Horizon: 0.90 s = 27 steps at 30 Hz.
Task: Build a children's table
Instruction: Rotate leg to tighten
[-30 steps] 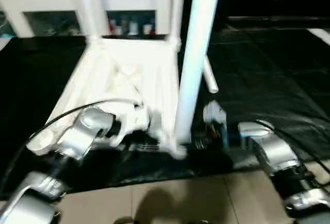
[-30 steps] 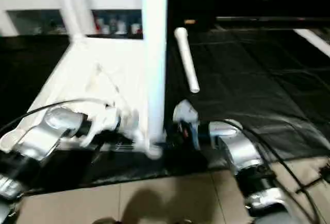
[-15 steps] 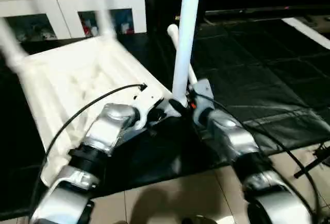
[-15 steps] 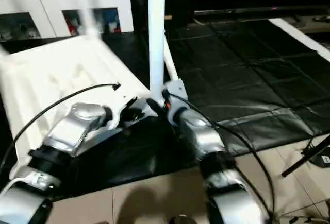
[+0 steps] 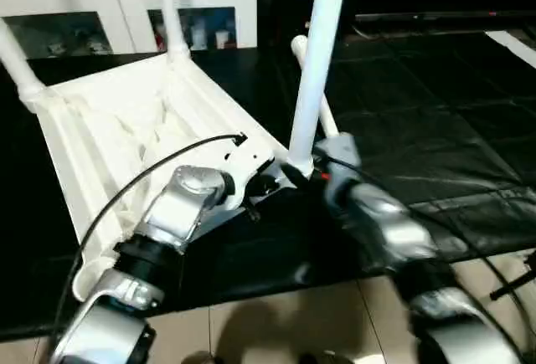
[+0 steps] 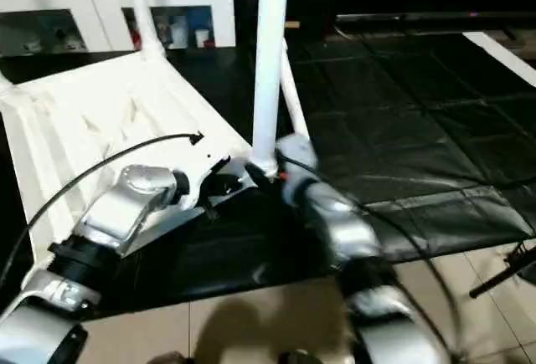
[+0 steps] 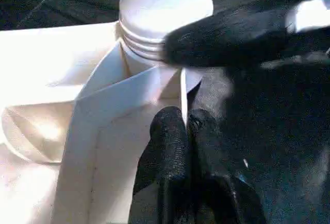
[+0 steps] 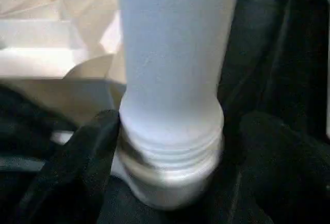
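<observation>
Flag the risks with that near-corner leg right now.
1. The upright leg still shows exposed thread above the corner socket, so it is probably not seated; it may tip or cross-thread.
2. The right gripper fingers stand apart around the leg's base, giving little support.
3. The left gripper is shut on only the tabletop's thin rim, so the top could slip.

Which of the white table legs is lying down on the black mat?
The white plastic leg lying flat on the black mat, behind the upright leg at the right gripper. The other legs stand up from the tabletop's corners.
</observation>
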Motion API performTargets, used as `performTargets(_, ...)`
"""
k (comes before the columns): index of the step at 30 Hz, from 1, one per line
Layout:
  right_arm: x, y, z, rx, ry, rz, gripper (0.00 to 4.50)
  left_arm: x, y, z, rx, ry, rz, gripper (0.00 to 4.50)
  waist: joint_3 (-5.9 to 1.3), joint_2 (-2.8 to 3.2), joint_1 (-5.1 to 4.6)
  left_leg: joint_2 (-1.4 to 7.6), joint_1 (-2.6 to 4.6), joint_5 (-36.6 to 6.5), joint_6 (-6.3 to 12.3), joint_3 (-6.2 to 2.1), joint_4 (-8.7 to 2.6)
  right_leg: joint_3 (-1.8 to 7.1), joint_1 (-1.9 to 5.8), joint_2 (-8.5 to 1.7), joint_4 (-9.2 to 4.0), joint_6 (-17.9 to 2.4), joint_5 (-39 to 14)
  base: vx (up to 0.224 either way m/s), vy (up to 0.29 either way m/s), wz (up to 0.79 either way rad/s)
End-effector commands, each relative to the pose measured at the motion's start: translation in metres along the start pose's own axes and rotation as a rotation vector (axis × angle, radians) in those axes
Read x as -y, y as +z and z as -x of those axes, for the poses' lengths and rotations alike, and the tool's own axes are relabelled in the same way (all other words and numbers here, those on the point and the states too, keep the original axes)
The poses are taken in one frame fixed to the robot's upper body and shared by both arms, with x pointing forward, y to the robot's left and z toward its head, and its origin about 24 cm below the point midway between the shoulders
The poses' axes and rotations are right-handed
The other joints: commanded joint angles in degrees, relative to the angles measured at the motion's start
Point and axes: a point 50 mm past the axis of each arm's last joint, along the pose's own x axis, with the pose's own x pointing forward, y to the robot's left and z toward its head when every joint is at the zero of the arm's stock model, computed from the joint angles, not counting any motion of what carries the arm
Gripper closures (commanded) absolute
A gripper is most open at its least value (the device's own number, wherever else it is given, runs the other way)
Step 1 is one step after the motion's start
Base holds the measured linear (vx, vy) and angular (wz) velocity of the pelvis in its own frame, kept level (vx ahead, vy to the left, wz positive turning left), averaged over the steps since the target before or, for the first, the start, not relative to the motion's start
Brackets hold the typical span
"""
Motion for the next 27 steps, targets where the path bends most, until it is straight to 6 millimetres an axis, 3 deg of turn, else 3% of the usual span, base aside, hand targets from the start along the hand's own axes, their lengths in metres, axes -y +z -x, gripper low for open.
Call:
performTargets(1, 0.005, 0.005, 0.011, 0.015, 0.064, 0.044, 0.25, -0.006, 0.012, 0.009, 0.062, -0.019, -0.076, 4.5, -4.79, 0.11, 0.12, 1.32, 0.47, -5.8, 6.36, -0.14, -3.2, 2.57, 5.07, -3.84, -3.48, -12.4, -5.6, 0.0, 0.0, 0.0)
performTargets(5, 0.012, 0.007, 0.028, 0.011, 0.146, 0.09, 0.12, -0.006, 0.004, 0.014, 0.043, -0.078, -0.101, 4.5, -4.65, -0.11, 0.31, 1.25, 0.48, -7.5, 5.76, -0.11, -3.22, 2.56, 5.1, -3.84, -4.03, -10.7, -10.2, 0.0, 0.0, 0.0)
performTargets(6, 0.015, 0.011, 0.039, 0.008, 0.226, 0.111, 0.12, -0.007, -0.001, 0.019, 0.033, -0.122, -0.136, 4.5, -4.61, 0.01, 0.3, 1.23, 0.43, -7.5, 6.04, -0.18, -3.27, 2.5, 5.03, -3.69, -4.15, -10.5, -10.5, 0.0, 0.0, 0.0)
performTargets(11, 0.015, 0.019, 0.056, -0.033, 0.402, 0.181, 0.12, -0.003, -0.011, 0.027, 0.02, -0.269, -0.206, 4.5, -4.58, -0.06, 0.48, 1.49, 0.66, -8.8, 6.27, -0.24, -3.29, 2.45, 4.72, -3.78, -4.19, -10.7, -11.7, 0.0, 0.0, 0.0)
performTargets(13, 0.015, 0.02, 0.056, -0.034, 0.415, 0.182, 0.12, -0.002, -0.012, 0.028, 0.019, -0.288, -0.218, 4.5, -4.6, 0.04, 0.55, 1.66, 0.63, -8.3, 6.09, -0.25, -3.35, 2.56, 4.66, -3.86, -4.03, -10.8, -11.5, 0.0, 0.0, 0.0)
performTargets(14, 0.014, 0.022, 0.057, -0.038, 0.466, 0.173, 0.12, 0.002, -0.017, 0.031, -0.005, -0.356, -0.259, 4.5, -4.56, 0.1, 0.9, 1.72, 1.03, -8.9, 5.94, -0.12, -3.29, 2.58, 4.3, -3.78, -4.19, -11.2, -11.8, 0.0, 0.0, 0.0)
performTargets(16, 0.012, 0.022, 0.058, -0.05, 0.498, 0.174, 0.12, 0.003, -0.019, 0.032, -0.023, -0.388, -0.283, 4.5, -4.53, 0.12, 1.2, 1.79, 0.88, -8.8, 5.86, -0.14, -3.38, 2.63, 4.4, -3.87, -4.11, -11.2, -12.1, 0.0, 0.0, 0.0)
performTargets(18, 0.005, 0.017, 0.056, -0.107, 0.585, 0.2, 0.12, 0.009, -0.022, 0.033, -0.037, -0.466, -0.32, 4.5, -4.51, 0.15, 1.83, 1.96, 1.23, -9.2, 5.26, -0.07, -3.43, 2.63, 4.13, -3.85, -4.13, -11.2, -12.6, 0.0, 0.0, 0.0)
performTargets(19, 0.004, 0.016, 0.056, -0.119, 0.602, 0.209, 0.12, 0.01, -0.022, 0.033, -0.037, -0.483, -0.327, 4.5, -4.52, 0.19, 1.91, 1.99, 1.22, -9.3, 5.1, -0.1, -3.44, 2.62, 4.12, -3.88, -4.04, -11.2, -12.6, 0.0, 0.0, 0.0)
performTargets(20, 0.002, 0.015, 0.053, -0.127, 0.62, 0.212, 0.12, 0.014, -0.021, 0.033, -0.031, -0.522, -0.338, 4.5, -4.44, -0.17, 1.92, 2.03, 1.09, -9.6, 4.73, -0.08, -3.55, 2.67, 4.26, -4.04, -3.94, -11.1, -13.1, 0.0, 0.0, 0.0)
performTargets(27, -0.006, 0.016, 0.049, -0.139, 0.718, 0.192, 0.12, 0.022, -0.018, 0.032, -0.017, -0.582, -0.369, 4.5, -4.35, -0.07, 2.07, 2.09, 1.14, -10.2, 4.06, -0.11, -3.67, 2.74, 4.25, -4.19, -4.07, -10.6, -14.7, 0.0, 0.0, 0.0)
